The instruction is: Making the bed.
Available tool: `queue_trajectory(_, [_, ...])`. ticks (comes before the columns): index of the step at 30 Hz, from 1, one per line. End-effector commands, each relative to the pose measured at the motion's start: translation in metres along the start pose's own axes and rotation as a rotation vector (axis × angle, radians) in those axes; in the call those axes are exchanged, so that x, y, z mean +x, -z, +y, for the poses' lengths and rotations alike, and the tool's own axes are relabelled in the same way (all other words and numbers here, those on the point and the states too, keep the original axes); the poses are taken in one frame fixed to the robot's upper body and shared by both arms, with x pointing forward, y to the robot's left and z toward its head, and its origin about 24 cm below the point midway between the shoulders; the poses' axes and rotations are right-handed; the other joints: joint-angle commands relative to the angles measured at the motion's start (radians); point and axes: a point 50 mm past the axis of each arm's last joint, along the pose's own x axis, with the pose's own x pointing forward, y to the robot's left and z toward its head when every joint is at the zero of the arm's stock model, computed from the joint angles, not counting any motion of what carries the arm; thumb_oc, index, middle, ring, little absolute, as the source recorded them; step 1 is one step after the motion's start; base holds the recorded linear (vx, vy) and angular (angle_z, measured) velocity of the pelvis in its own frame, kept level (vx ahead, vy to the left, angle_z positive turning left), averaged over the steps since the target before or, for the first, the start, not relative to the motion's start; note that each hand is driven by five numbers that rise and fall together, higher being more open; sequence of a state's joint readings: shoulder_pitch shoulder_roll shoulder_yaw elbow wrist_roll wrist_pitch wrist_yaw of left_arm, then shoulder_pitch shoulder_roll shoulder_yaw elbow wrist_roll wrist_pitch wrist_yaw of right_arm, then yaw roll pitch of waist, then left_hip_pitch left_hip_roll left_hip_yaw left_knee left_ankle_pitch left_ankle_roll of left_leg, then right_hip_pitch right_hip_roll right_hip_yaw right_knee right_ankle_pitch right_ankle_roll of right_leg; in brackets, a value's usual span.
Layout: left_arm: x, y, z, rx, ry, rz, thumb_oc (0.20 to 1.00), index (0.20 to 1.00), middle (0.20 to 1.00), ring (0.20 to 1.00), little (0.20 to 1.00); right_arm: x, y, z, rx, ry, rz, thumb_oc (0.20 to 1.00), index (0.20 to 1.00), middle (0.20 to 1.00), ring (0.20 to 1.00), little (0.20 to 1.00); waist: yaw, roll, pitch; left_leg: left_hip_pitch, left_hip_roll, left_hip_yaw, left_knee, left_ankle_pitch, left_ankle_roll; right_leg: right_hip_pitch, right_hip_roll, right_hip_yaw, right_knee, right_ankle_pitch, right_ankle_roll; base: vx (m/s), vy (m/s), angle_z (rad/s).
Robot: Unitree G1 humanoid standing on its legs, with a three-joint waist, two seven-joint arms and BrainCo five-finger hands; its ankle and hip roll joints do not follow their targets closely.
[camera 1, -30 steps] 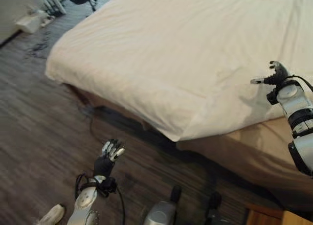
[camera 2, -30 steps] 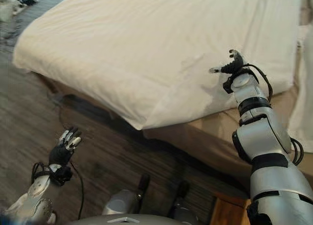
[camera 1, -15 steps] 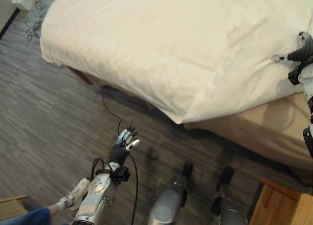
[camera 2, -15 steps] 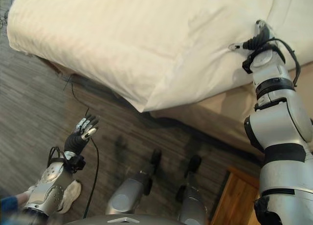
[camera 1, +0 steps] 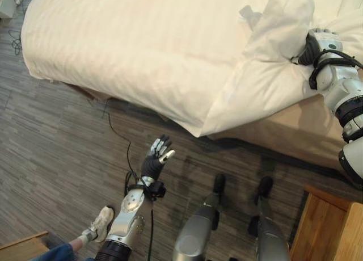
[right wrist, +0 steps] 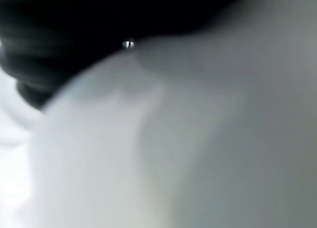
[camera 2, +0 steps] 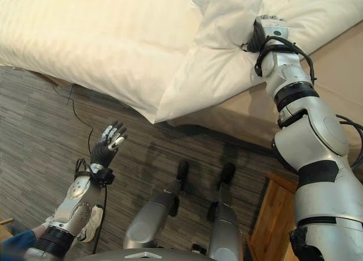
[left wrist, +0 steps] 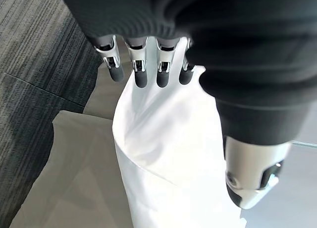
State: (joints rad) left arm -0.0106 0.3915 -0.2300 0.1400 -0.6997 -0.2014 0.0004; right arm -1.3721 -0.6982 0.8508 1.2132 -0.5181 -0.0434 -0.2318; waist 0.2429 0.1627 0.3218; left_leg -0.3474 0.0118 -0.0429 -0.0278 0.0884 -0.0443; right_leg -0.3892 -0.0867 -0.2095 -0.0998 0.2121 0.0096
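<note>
right hand (camera 2: 266,33) – buried in bunched duvet (camera 1: 142,51) near bed corner, grip untellable | left hand (camera 1: 157,157) – fingers apart, idle over floor (camera 1: 51,147)

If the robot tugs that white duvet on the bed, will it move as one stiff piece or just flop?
Probably flop: the white duvet bunches into soft folds around the right hand, and its corner droops over the bed's edge. It looks puffy, so likely light for its bulk. It may drag and wrinkle rather than slide flat.

cream duvet (camera 1: 142,45) (faintly striped), grey floor (camera 1: 51,147)
</note>
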Motion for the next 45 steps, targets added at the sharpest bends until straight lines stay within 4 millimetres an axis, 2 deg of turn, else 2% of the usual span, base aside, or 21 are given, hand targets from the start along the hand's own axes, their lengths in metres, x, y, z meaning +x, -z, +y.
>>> queue_trajectory(1, [-0.001,-0.013,0.000,0.038,-0.007,-0.089,1.000,1.000,1.000,1.000,1.000,-0.014,-0.003,0.036,-0.143,-0.121,-0.082,0.200,0.200,0.200,0.200,0.200,-0.001,-0.012,0.025,-0.039,-0.022,-0.107,-0.059,0.125,-0.070,0.027,-0.031,0.011,0.136,-0.169,0.079,0.01,0.015,0.07])
queue_trajectory(3, [-0.003,-0.016,0.005,0.039,-0.050,-0.105,1.000,1.000,1.000,1.000,1.000,-0.028,0.014,0.043,-0.055,-0.090,-0.058,0.200,0.200,0.200,0.200,0.200,-0.037,-0.031,0.032,-0.022,-0.021,-0.101,-0.059,0.112,-0.067,0.044,-0.031,0.015,0.135,-0.175,0.080,0.01,0.011,0.02])
queue_trajectory(4, [-0.003,-0.016,0.005,0.040,-0.049,-0.104,1.000,1.000,1.000,1.000,1.000,-0.028,0.015,0.044,-0.055,-0.090,-0.056,0.200,0.200,0.200,0.200,0.200,-0.035,-0.031,0.031,-0.025,-0.021,-0.101,-0.059,0.116,-0.066,0.042,-0.031,0.015,0.133,-0.170,0.080,0.02,0.045,0.04])
queue_trajectory(5, [-0.006,-0.016,0.011,0.036,-0.083,-0.108,1.000,1.000,1.000,1.000,1.000,-0.047,0.031,0.054,0.031,-0.069,-0.040,0.200,0.200,0.200,0.200,0.200,-0.070,-0.045,0.037,-0.007,-0.018,-0.092,-0.059,0.103,-0.062,0.055,-0.031,0.022,0.134,-0.175,0.081,0.01,0.038,0.05])
queue_trajectory(6, [-0.006,-0.016,0.011,0.037,-0.081,-0.107,1.000,1.000,1.000,1.000,1.000,-0.047,0.032,0.054,0.031,-0.070,-0.037,0.200,0.200,0.200,0.200,0.200,-0.068,-0.045,0.035,-0.011,-0.018,-0.093,-0.059,0.106,-0.062,0.054,-0.031,0.021,0.132,-0.170,0.081,0.03,0.044,0.07])
queue_trajectory(8, [-0.010,-0.016,0.015,0.043,-0.102,-0.111,1.000,1.000,1.000,1.000,1.000,-0.072,0.059,0.066,0.132,-0.040,0.039,0.200,0.200,0.200,0.200,0.200,-0.101,-0.054,0.036,0.005,-0.018,-0.088,-0.059,0.092,-0.057,0.069,-0.034,0.021,0.130,-0.176,0.084,0.02,0.024,-0.01])
queue_trajectory(11, [-0.019,-0.011,0.028,0.048,-0.153,-0.093,1.000,1.000,1.000,1.000,1.000,-0.131,0.106,0.097,0.266,-0.020,0.221,0.200,0.200,0.200,0.200,0.200,-0.146,-0.066,0.022,0.032,-0.019,-0.078,-0.059,0.074,-0.048,0.096,-0.039,0.023,0.122,-0.179,0.088,0.09,0.060,0.02])
queue_trajectory(12, [-0.027,-0.009,0.039,0.051,-0.202,-0.080,1.000,1.000,1.000,1.000,1.000,-0.179,0.134,0.122,0.314,-0.037,0.373,0.200,0.200,0.200,0.200,0.200,-0.176,-0.075,0.008,0.056,-0.019,-0.071,-0.059,0.062,-0.040,0.117,-0.043,0.027,0.123,-0.187,0.090,0.10,0.045,-0.02])
queue_trajectory(13, [-0.027,-0.009,0.038,0.053,-0.197,-0.077,1.000,1.000,1.000,1.000,1.000,-0.182,0.135,0.122,0.315,-0.038,0.378,0.200,0.200,0.200,0.200,0.200,-0.171,-0.074,0.006,0.054,-0.020,-0.071,-0.059,0.066,-0.040,0.116,-0.043,0.027,0.121,-0.182,0.091,0.10,0.049,-0.04])
queue_trajectory(15, [-0.035,-0.006,0.047,0.060,-0.233,-0.059,1.000,1.000,1.000,1.000,1.000,-0.221,0.144,0.145,0.328,-0.105,0.463,0.200,0.200,0.200,0.200,0.200,-0.192,-0.077,-0.006,0.080,-0.020,-0.065,-0.059,0.051,-0.035,0.133,-0.045,0.035,0.126,-0.195,0.091,0.07,0.033,-0.13])
queue_trajectory(16, [-0.035,-0.006,0.047,0.061,-0.230,-0.058,1.000,1.000,1.000,1.000,1.000,-0.222,0.145,0.145,0.328,-0.106,0.466,0.200,0.200,0.200,0.200,0.200,-0.189,-0.076,-0.008,0.075,-0.021,-0.066,-0.059,0.056,-0.035,0.131,-0.045,0.035,0.123,-0.189,0.091,0.11,0.034,-0.28])
queue_trajectory(17, [-0.042,-0.003,0.054,0.063,-0.252,-0.038,1.000,1.000,1.000,1.000,1.000,-0.261,0.150,0.173,0.352,-0.213,0.578,0.200,0.200,0.200,0.200,0.200,-0.206,-0.078,-0.025,0.099,-0.022,-0.060,-0.059,0.047,-0.030,0.152,-0.048,0.041,0.123,-0.196,0.091,0.08,0.029,-0.18])
queue_trajectory(18, [-0.044,-0.001,0.056,0.066,-0.253,-0.026,1.000,1.000,1.000,1.000,1.000,-0.275,0.150,0.183,0.368,-0.262,0.611,0.200,0.200,0.200,0.200,0.200,-0.213,-0.079,-0.031,0.108,-0.023,-0.057,-0.059,0.043,-0.029,0.160,-0.049,0.041,0.121,-0.198,0.092,0.12,0.031,-0.08])
queue_trajectory(20, [-0.047,-0.001,0.058,0.067,-0.258,-0.022,1.000,1.000,1.000,1.000,1.000,-0.300,0.139,0.206,0.447,-0.368,0.660,1.000,1.000,1.000,1.000,1.000,-0.228,-0.080,-0.044,0.124,-0.022,-0.052,-0.059,0.037,-0.026,0.175,-0.049,0.047,0.118,-0.199,0.092,0.07,0.012,0.05])
queue_trajectory(22, [-0.048,0.000,0.058,0.063,-0.260,-0.018,1.000,1.000,1.000,1.000,1.000,-0.307,0.133,0.214,0.474,-0.409,0.665,1.000,1.000,1.000,1.000,1.000,-0.232,-0.084,-0.047,0.133,-0.022,-0.049,-0.059,0.034,-0.025,0.185,-0.048,0.050,0.116,-0.200,0.092,0.04,-0.003,0.06])
queue_trajectory(24, [-0.048,0.004,0.057,0.065,-0.247,0.004,1.000,1.000,1.000,1.000,1.000,-0.346,0.107,0.250,0.507,-0.682,0.676,1.000,1.000,1.000,1.000,1.000,-0.240,-0.088,-0.064,0.162,-0.019,-0.044,-0.059,0.028,-0.024,0.216,-0.045,0.051,0.108,-0.202,0.092,0.06,-0.015,-0.02])
queue_trajectory(28, [-0.047,0.004,0.057,0.081,-0.237,0.007,1.000,1.000,1.000,1.000,1.000,-0.384,0.089,0.271,0.494,-0.899,0.699,1.000,1.000,1.000,1.000,1.000,-0.247,-0.103,-0.088,0.198,-0.017,-0.048,-0.059,0.018,-0.023,0.259,-0.043,0.047,0.097,-0.202,0.094,0.06,-0.033,0.09])
queue_trajectory(30, [-0.046,0.005,0.056,0.090,-0.235,0.005,1.000,1.000,1.000,1.000,1.000,-0.412,0.079,0.280,0.441,-1.050,0.695,1.000,1.000,1.000,1.000,1.000,-0.250,-0.117,-0.110,0.221,-0.013,-0.047,-0.059,0.010,-0.023,0.287,-0.043,0.042,0.092,-0.202,0.097,0.04,-0.026,0.09])
queue_trajectory(34, [-0.045,0.005,0.056,0.102,-0.238,0.005,1.000,1.000,1.000,1.000,1.000,-0.433,0.081,0.281,0.361,-1.141,0.688,1.000,1.000,1.000,1.000,1.000,-0.257,-0.132,-0.131,0.246,-0.010,-0.042,-0.059,0.001,-0.020,0.313,-0.041,0.045,0.091,-0.203,0.098,0.04,-0.005,0.09])
queue_trajectory(40, [-0.043,0.007,0.056,0.112,-0.231,0.020,1.000,1.000,1.000,1.000,1.000,-0.481,0.104,0.269,0.120,-1.359,0.684,1.000,1.000,1.000,1.000,1.000,-0.265,-0.168,-0.172,0.289,-0.005,-0.036,-0.059,-0.022,-0.014,0.359,-0.038,0.044,0.080,-0.201,0.105,0.05,-0.003,0.02])
queue_trajectory(45, [-0.043,0.008,0.057,0.122,-0.236,0.024,1.000,1.000,1.000,1.000,1.000,-0.498,0.112,0.262,0.100,-1.418,0.724,1.000,1.000,1.000,1.000,1.000,-0.269,-0.196,-0.199,0.315,-0.001,-0.026,-0.059,-0.040,-0.009,0.383,-0.037,0.053,0.076,-0.200,0.110,0.05,0.002,0.02])
